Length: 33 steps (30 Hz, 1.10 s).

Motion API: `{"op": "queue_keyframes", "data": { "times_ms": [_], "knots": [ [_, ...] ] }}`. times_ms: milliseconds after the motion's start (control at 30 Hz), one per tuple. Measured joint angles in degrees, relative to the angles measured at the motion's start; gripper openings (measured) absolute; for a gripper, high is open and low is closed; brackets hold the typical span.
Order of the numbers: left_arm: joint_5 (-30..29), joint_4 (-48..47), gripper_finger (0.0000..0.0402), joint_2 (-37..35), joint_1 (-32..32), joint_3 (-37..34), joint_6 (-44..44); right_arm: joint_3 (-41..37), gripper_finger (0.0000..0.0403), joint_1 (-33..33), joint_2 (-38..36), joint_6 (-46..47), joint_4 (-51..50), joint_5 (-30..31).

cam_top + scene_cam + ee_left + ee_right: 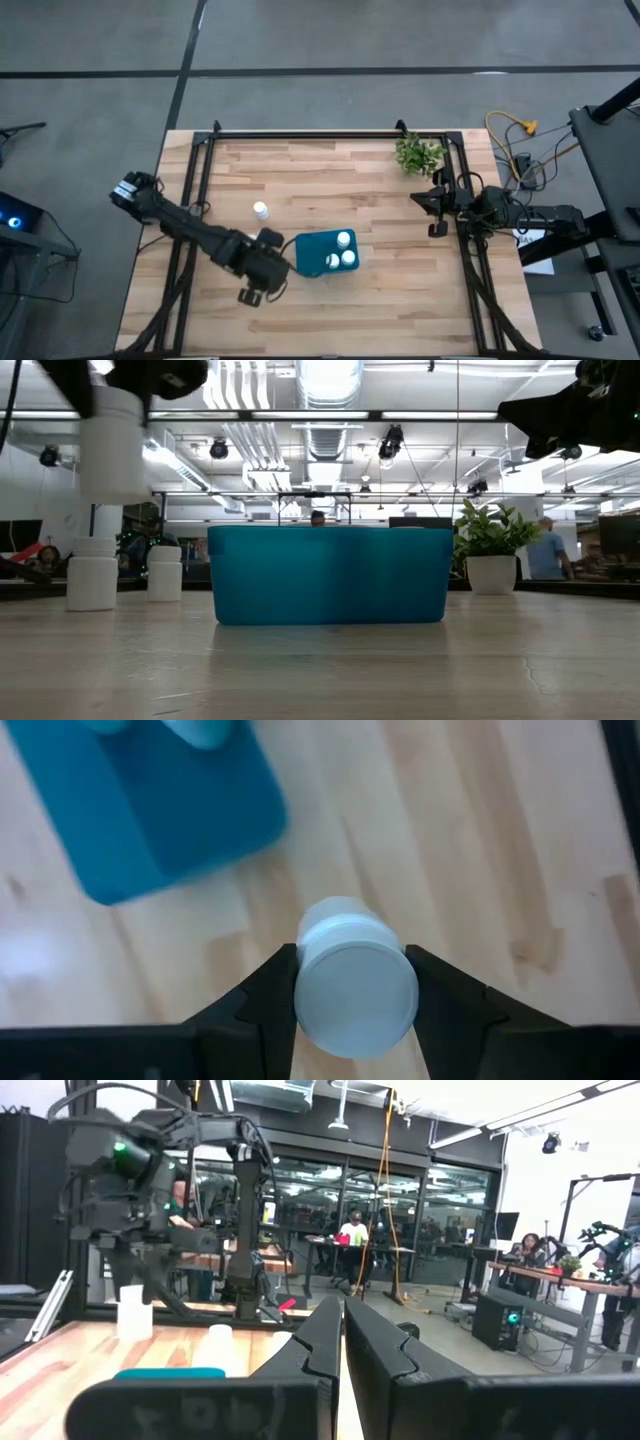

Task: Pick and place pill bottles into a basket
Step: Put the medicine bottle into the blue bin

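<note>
The teal basket (312,250) stands on the table's near middle with three white pill bottles (343,240) in it; it also shows in the low view (330,575). My left gripper (252,292) hovers left of the basket, shut on one pill bottle (355,990), which the low view (113,445) shows lifted. One bottle (261,210) stands on its base on the table farther back; the low view shows two standing bottles (92,572) (165,568). My right gripper (342,1342) is shut and empty at the table's right edge (437,215). My left gripper pinches the bottle's round side (300,995), just below the cap, between its two fingers (262,1005). The fingers come from above, pointing down. The bottle stands upright in the hold, cap up, lifted clear of the table.
A small green plant in a white pot (418,155) stands at the far right. Black frame rails (300,135) run along the table's far, left and right sides. Bare wood lies right of the basket and along the near edge.
</note>
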Motion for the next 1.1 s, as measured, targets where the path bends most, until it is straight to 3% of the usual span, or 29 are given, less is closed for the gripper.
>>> {"op": "queue_keyframes", "data": {
  "times_ms": [500, 700, 1100],
  "knots": [
    [4.02, -2.09, 0.0141, 1.69, 12.70, 6.89, 14.47, 0.00, 0.0008, 0.01, 0.00, 0.04, -0.02, 0.00],
    [4.42, -3.39, 0.0141, 6.70, 15.77, 10.74, 19.33, 0.00, 0.0008, 0.00, 0.11, 0.15, -0.06, 0.37],
    [4.72, -7.30, 0.0141, 19.33, 18.16, 25.65, 27.69, 0.00, 0.0008, 0.00, 1.17, 0.14, -0.45, 1.46]
  ]
}}
